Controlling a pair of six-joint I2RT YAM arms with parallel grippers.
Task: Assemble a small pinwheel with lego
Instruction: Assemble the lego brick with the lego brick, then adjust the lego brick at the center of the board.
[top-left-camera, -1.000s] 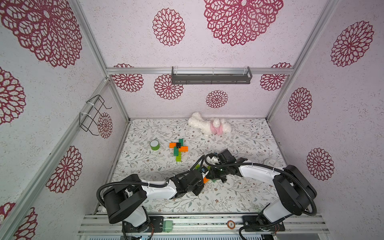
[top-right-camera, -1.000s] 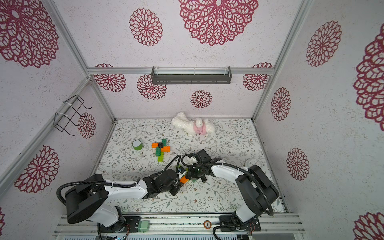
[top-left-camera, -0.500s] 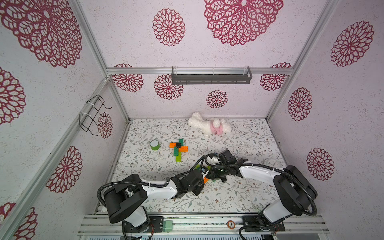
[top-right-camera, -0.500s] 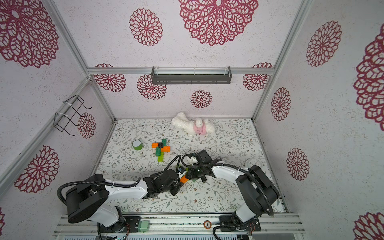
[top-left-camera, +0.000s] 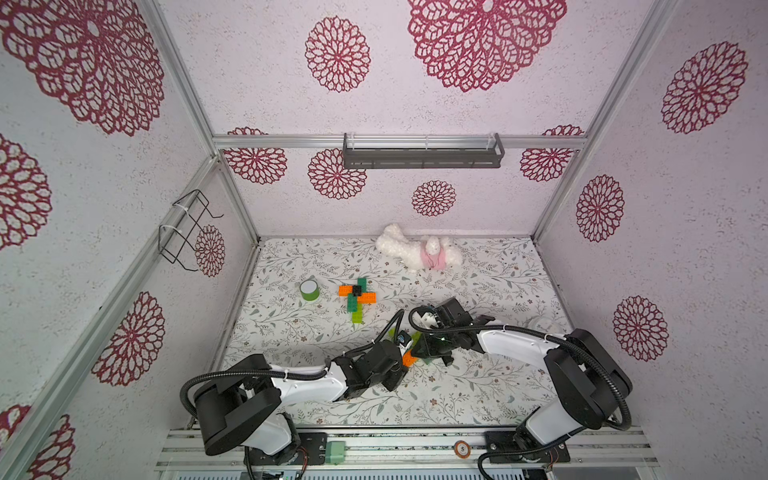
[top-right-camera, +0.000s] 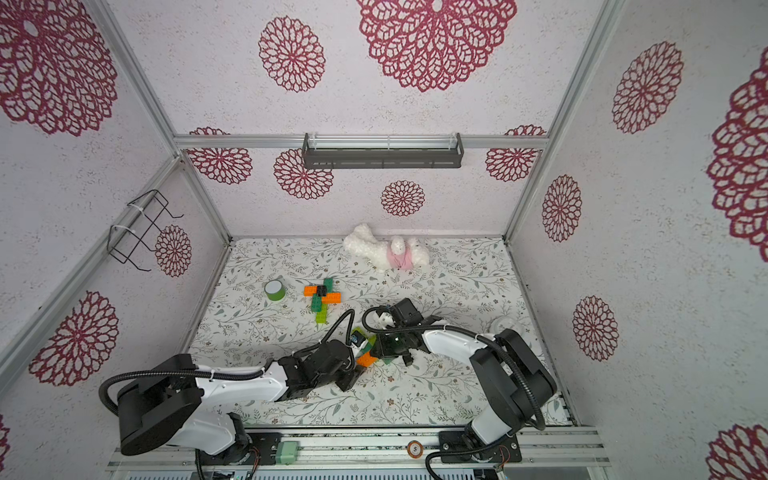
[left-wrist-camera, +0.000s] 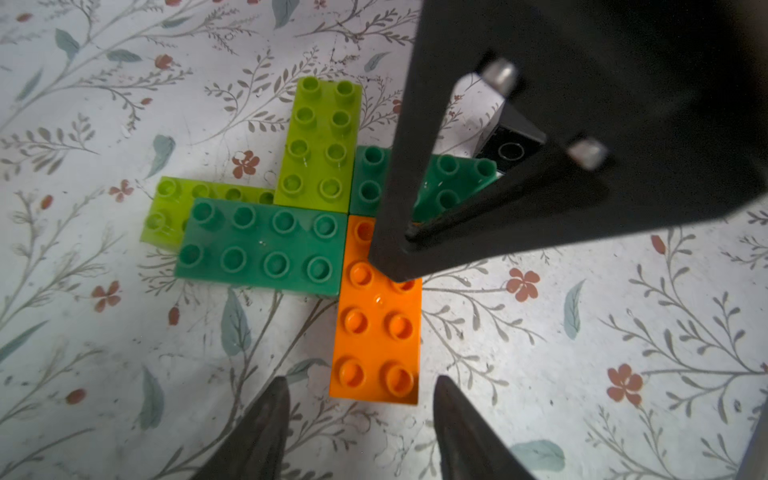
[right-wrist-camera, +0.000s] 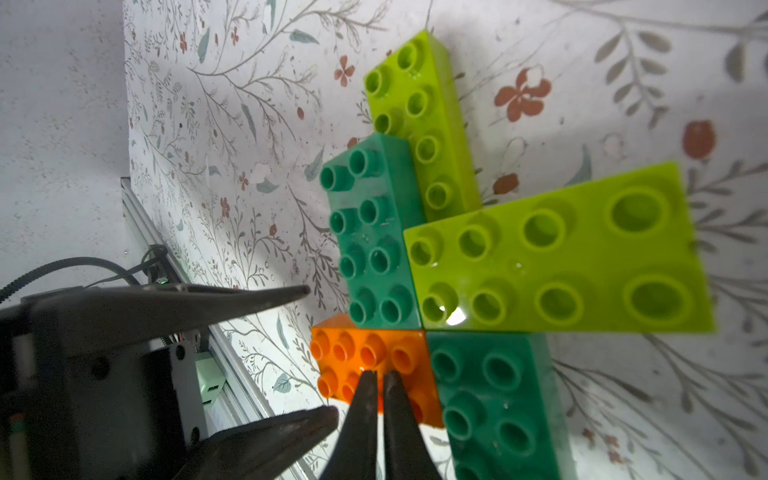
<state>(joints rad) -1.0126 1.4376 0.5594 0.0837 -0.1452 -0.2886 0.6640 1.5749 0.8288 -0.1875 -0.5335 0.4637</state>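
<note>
Closest to the robot, the left gripper (left-wrist-camera: 362, 388) has its fingers spread wide. The near end of the orange brick (left-wrist-camera: 376, 332) sits right at the gap between them, and no finger touches it (so it holds nothing). I think it waits there to steady the brick if it slides. On top of the orange brick, the right gripper (right-wrist-camera: 379, 378) has its fingers squeezed shut with nothing between them. Its tips push down on the bumps, which looks like pressing the brick to make it click in or stay still. Touching the orange brick's far end are a dark green brick (left-wrist-camera: 257, 249) and a second dark green brick (left-wrist-camera: 449, 183). Just past those are a lime green brick (left-wrist-camera: 320, 141) and a second lime green brick (left-wrist-camera: 166, 208). Together they make the arms of a new pinwheel lying flat on the table (top-left-camera: 457, 395). Well beyond the orange brick, toward the left arm's side, lies a finished pinwheel (top-left-camera: 356, 296), maybe one to copy, with a green tape roll (top-left-camera: 309, 289) near it. Farthest from the orange brick, by the back wall, lies a soft toy (top-left-camera: 419, 251). A second ago the left fingers stood closer together, and now they have opened. The right fingers are shut as before, both arms have hardly moved, and the far things lie where they were.
</note>
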